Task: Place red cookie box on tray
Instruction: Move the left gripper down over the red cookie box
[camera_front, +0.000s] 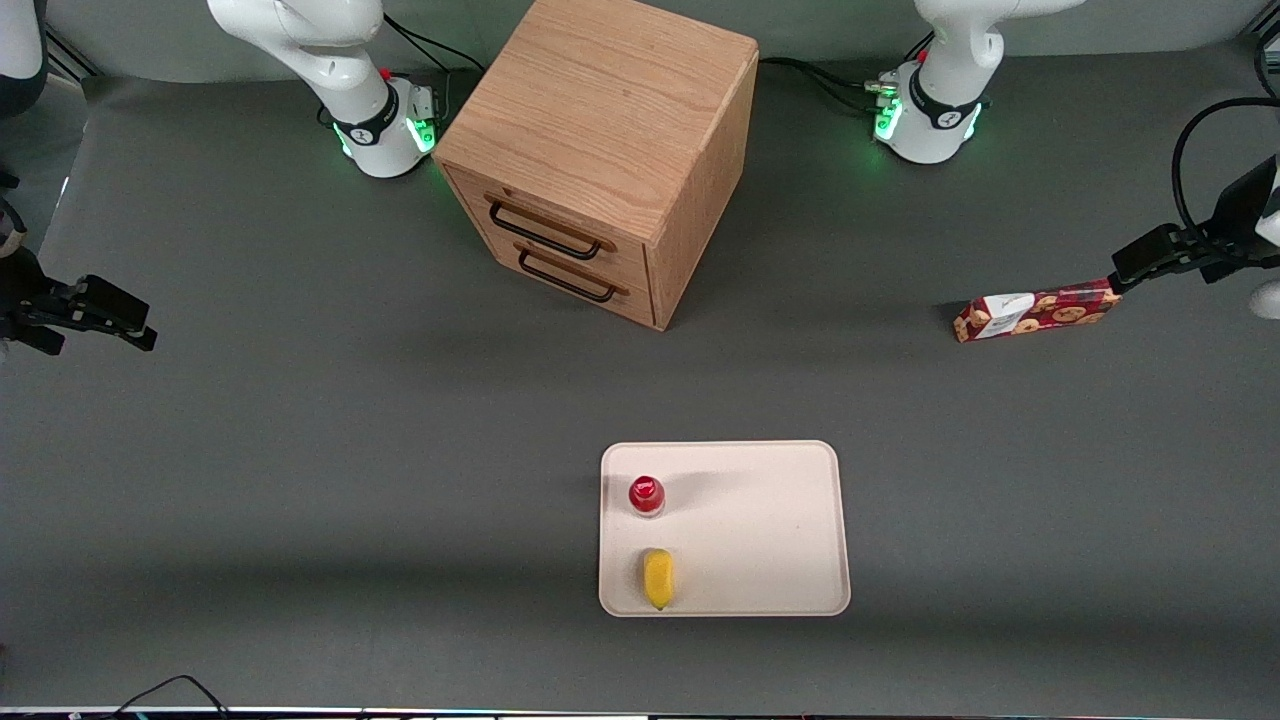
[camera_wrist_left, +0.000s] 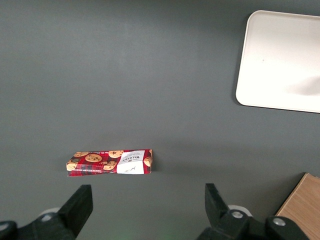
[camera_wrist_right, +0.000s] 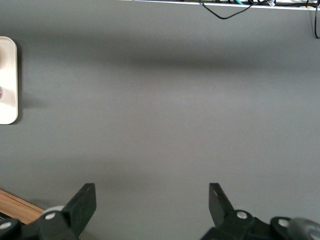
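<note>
Now the red cookie box (camera_front: 1036, 311) lay flat on the grey table (camera_front: 300, 450), toward the working arm's end of it, with its white label patch at the end that pointed toward the wooden drawer cabinet (camera_front: 600, 150). The gripper (camera_front: 1122, 275) of the left arm hung over the other end of the box. In the left wrist view its two black fingers (camera_wrist_left: 80, 207) stood wide apart and held nothing; the box (camera_wrist_left: 110, 162) lay on the table below them and touched neither finger.

The tray (camera_front: 760, 530) was nearer to the front camera than the cabinet and well apart from the box. On the tray stood a small red-capped bottle (camera_front: 647, 495), and a yellow item (camera_front: 658, 578) lay just beside it, nearer to the front camera. Both were along the tray edge that faced the parked arm's end of the table, and the rest of the tray surface was bare. The cabinet stood turned at an angle between the two arm bases, with two dark handles (camera_front: 545, 232) on its drawer fronts, both drawers closed.
</note>
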